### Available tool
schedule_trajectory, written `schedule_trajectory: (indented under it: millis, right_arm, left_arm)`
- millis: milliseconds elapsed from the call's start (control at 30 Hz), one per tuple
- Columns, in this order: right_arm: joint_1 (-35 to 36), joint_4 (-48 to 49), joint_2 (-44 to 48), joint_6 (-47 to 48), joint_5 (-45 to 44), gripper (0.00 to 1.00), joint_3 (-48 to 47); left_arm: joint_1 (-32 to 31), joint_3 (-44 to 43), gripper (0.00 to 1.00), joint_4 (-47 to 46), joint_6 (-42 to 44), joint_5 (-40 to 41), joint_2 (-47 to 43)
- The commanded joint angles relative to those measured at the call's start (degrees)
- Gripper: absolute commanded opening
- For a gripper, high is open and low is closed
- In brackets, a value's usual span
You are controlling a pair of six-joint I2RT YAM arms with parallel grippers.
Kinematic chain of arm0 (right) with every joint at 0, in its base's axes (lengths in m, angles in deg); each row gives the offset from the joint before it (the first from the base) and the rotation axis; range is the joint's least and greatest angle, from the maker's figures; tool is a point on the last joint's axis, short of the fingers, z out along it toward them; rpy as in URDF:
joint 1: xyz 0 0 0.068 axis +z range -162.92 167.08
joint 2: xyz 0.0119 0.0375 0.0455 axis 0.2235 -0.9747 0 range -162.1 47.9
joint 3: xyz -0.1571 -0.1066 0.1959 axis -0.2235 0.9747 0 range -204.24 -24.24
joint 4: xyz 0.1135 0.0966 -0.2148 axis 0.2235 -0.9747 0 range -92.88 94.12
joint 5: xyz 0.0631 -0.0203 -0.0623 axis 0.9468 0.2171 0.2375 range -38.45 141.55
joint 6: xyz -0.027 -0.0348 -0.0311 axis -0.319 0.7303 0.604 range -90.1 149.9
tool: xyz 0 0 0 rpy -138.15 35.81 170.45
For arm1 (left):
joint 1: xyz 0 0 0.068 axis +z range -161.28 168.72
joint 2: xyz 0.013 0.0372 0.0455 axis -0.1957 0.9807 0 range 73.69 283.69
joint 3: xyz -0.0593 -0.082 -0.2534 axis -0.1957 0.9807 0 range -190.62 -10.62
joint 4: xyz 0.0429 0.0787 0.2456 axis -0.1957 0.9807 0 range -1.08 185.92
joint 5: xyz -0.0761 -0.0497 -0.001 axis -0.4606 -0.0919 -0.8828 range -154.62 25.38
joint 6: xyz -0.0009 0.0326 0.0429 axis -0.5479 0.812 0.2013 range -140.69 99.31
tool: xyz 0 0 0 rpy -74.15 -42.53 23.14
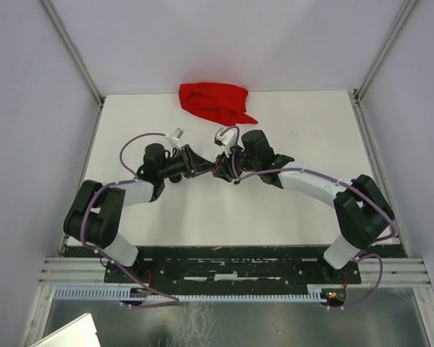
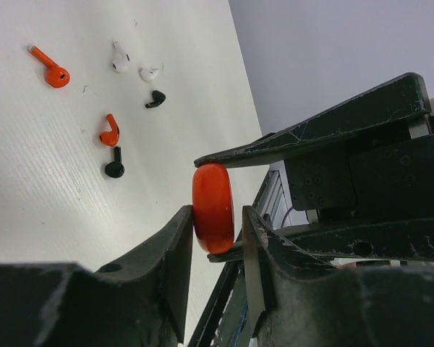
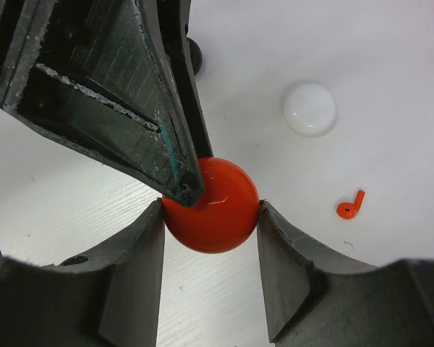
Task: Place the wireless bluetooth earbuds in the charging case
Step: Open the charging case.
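The orange-red round charging case (image 3: 220,217) hangs above the table between both grippers. My right gripper (image 3: 211,208) is shut on its rim, one finger on each side. My left gripper (image 2: 217,213) pinches the case (image 2: 213,206) edge-on across its two flat faces. In the top view the two grippers meet mid-table, left gripper (image 1: 202,168) against right gripper (image 1: 226,168). Several earbuds lie loose on the table: orange earbuds (image 2: 52,71) (image 2: 109,131), white earbuds (image 2: 120,58) (image 2: 150,72) and black earbuds (image 2: 155,99) (image 2: 114,163). One orange earbud (image 3: 351,206) lies right of the case.
A white round case (image 3: 309,108) sits closed on the table beyond the grippers. A dark disc (image 3: 194,54) peeks out behind the left gripper's finger. A crumpled red cloth (image 1: 213,101) lies at the far edge of the table.
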Motion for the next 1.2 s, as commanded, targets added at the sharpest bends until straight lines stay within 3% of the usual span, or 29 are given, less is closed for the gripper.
schedule_trajectory:
  millis: [0, 200, 300, 367, 433, 633, 833, 967, 1167]
  right_arm:
    - [0.0, 2.6, 1.5, 0.3, 0.8, 0.12, -2.0]
    - [0.0, 2.5, 1.6, 0.4, 0.9, 0.12, -2.0]
    - [-0.1, 2.6, 1.8, 0.2, 0.8, 0.16, -2.0]
    - [-0.1, 2.3, 2.0, -0.4, -0.1, 0.44, -2.0]
    - [-0.5, 2.4, 3.3, -2.1, -2.4, 0.66, -1.7]
    - [-3.1, 4.0, 13.4, -9.5, -13.1, 1.00, 2.8]
    - [-3.5, -4.5, 17.3, -14.6, -21.6, 1.00, 0.2]
    - [-3.3, -6.4, 13.9, -21.5, -20.2, 0.99, -2.0]
    - [-2.5, -9.6, 8.3, -21.9, -22.3, 0.99, -5.0]
  left_arm:
    - [-0.6, -0.4, 0.36, -3.3, -0.4, -1.8, 0.2]
    - [-0.6, -0.4, 0.22, -3.7, -0.4, -1.9, 0.7]
    - [-0.6, -0.3, 0.08, -4.3, -0.7, -1.9, 0.9]
    - [-0.6, -0.3, 0.03, -4.3, -0.8, -1.3, 0.9]
    - [-0.6, -0.2, 0.03, -4.3, -1.0, -0.1, 0.8]
    - [-0.3, -0.7, 0.03, -5.2, -2.2, 2.0, 0.5]
    - [-0.3, 0.3, 0.03, -9.1, -5.0, 3.1, 0.2]
    - [-0.3, 1.4, 0.03, -12.9, -7.6, 4.4, 0.5]
    - [-0.3, 3.0, 0.03, -21.7, -13.3, 4.7, 2.1]
